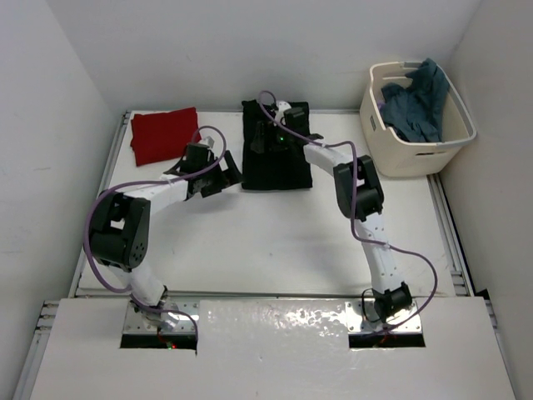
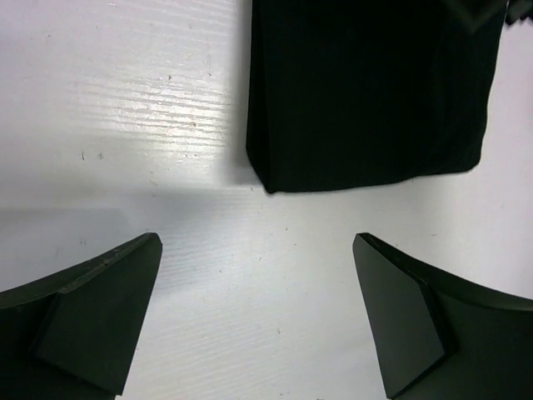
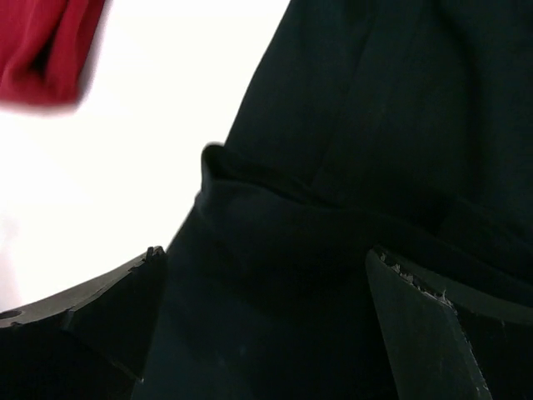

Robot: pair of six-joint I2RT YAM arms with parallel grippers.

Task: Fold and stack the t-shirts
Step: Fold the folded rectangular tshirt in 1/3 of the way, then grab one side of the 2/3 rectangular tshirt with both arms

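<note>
The cream tub (image 1: pixel 408 155) holds a crumpled blue-grey shirt (image 1: pixel 421 103)

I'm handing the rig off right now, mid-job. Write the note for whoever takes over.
Left gripper: open, empty, over the table beside the black shirt's left edge.
Right gripper: open, empty, just above the black shirt.
Done: red shirt folded, far left; black shirt partly folded, far centre, apart from it.
To do: finish folding the black shirt; blue-grey shirt lies crumpled in the tub, far right; fold it, then stack all.
</note>
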